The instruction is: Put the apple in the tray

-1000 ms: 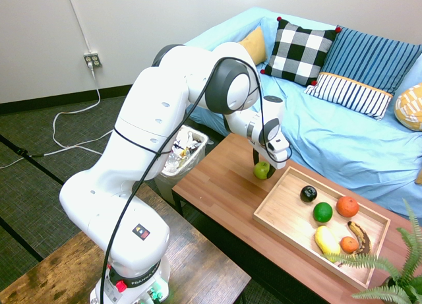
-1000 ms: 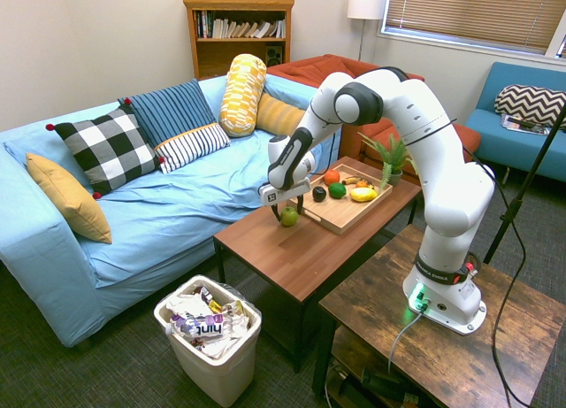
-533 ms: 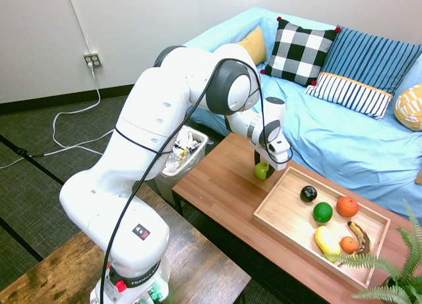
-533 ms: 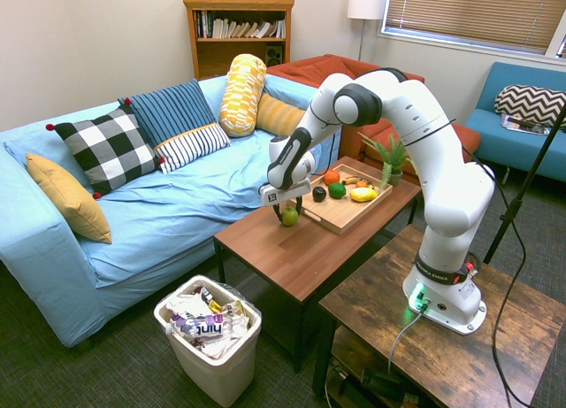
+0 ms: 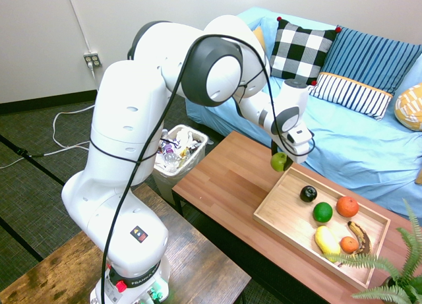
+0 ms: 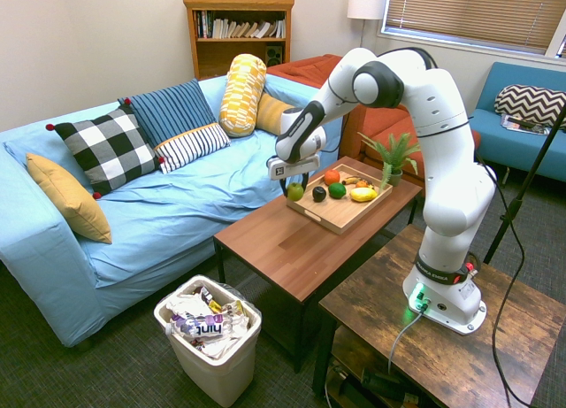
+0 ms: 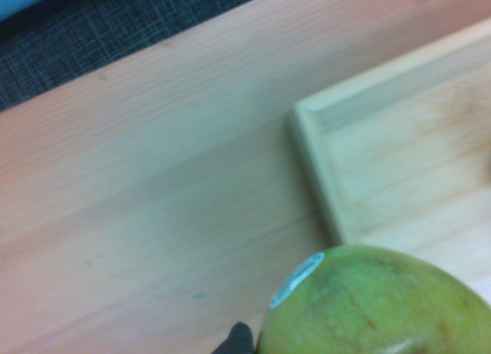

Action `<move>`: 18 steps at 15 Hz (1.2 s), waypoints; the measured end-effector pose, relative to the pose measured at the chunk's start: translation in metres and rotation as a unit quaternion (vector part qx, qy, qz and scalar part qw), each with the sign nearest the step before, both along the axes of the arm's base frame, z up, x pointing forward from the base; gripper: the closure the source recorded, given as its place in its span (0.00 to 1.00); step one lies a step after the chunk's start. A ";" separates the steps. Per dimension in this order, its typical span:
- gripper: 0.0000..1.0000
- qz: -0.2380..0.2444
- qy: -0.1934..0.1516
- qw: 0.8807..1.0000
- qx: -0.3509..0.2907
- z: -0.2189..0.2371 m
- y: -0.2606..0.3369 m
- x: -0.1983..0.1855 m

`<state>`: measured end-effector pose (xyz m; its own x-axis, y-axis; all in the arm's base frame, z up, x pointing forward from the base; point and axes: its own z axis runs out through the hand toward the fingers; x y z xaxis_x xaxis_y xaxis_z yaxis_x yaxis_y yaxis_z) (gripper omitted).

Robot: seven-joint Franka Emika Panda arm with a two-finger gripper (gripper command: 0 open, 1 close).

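From my seat, going left to right in the first exterior view: the trash bin (image 5: 179,152) sits on the floor off the table's (image 5: 224,182) nine o'clock end. Next comes my gripper (image 5: 282,160), pinching the apple (image 5: 279,161) from above and holding it clear of the wood, right at the tray's (image 5: 277,215) near corner, about ten o'clock from the tray's middle. I judge it is kept lifted so it can pass over the low rim. Further right, the black fruit (image 5: 308,193) sits toward the tray's eleven o'clock, the dark green fruit (image 5: 322,212) near its middle and the oranges (image 5: 347,206) in its three o'clock half, so the bare near end looks like the natural drop spot.
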<state>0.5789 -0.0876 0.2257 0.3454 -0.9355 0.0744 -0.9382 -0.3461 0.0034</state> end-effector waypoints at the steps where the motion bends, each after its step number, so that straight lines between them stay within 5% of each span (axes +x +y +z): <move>1: 1.00 -0.013 0.001 1.000 -0.005 0.006 -0.021 -0.014; 7: 1.00 -0.066 0.023 0.997 -0.018 -0.023 -0.109 -0.074; 12: 1.00 -0.073 0.041 0.996 -0.016 -0.080 -0.118 -0.089; 18: 1.00 -0.076 0.039 0.996 -0.001 -0.097 -0.126 -0.086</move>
